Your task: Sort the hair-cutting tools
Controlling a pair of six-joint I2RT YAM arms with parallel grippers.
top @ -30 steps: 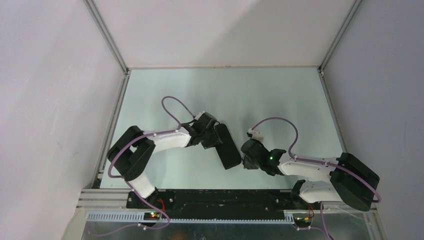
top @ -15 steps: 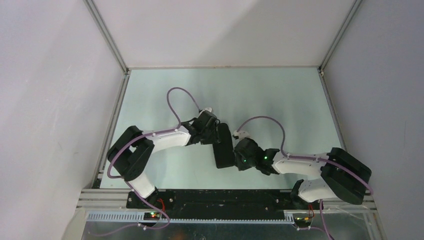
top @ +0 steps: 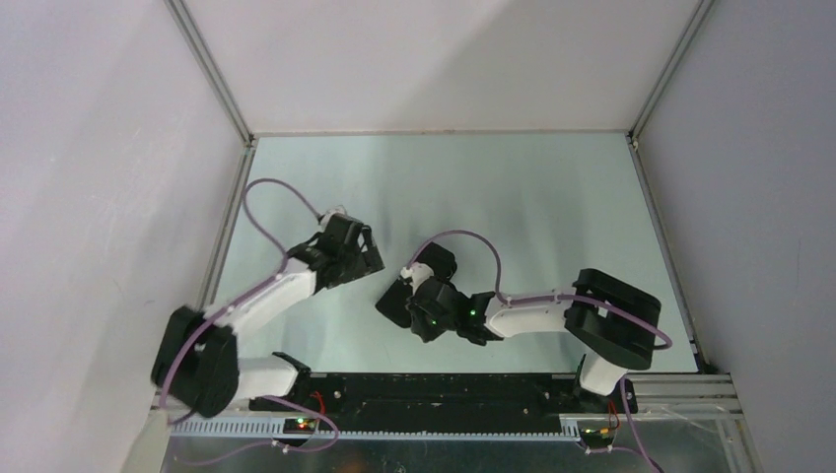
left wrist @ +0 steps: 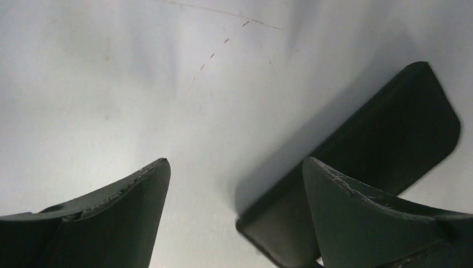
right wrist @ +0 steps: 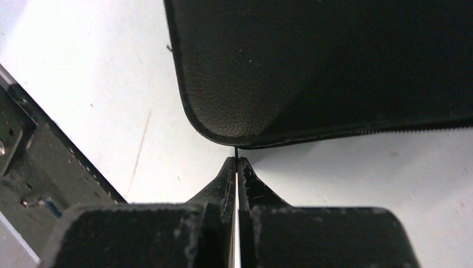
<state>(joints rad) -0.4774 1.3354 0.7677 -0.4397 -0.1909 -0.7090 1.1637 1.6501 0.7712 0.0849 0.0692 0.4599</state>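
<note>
The pale counter (top: 513, 187) carries a black zip case (right wrist: 334, 61), left of centre toward the near edge. The left tool (left wrist: 235, 162) gapes wide over bare counter, with the case's rounded end just beside one finger. The right tool (right wrist: 236, 161) is pinched tight, its tips at the case's rim. The hair-cutting tools themselves are hidden from view.

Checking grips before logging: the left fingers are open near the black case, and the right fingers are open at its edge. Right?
No: the right wrist view shows the right fingers shut at the black case's edge. The left fingers are open near it.
</note>
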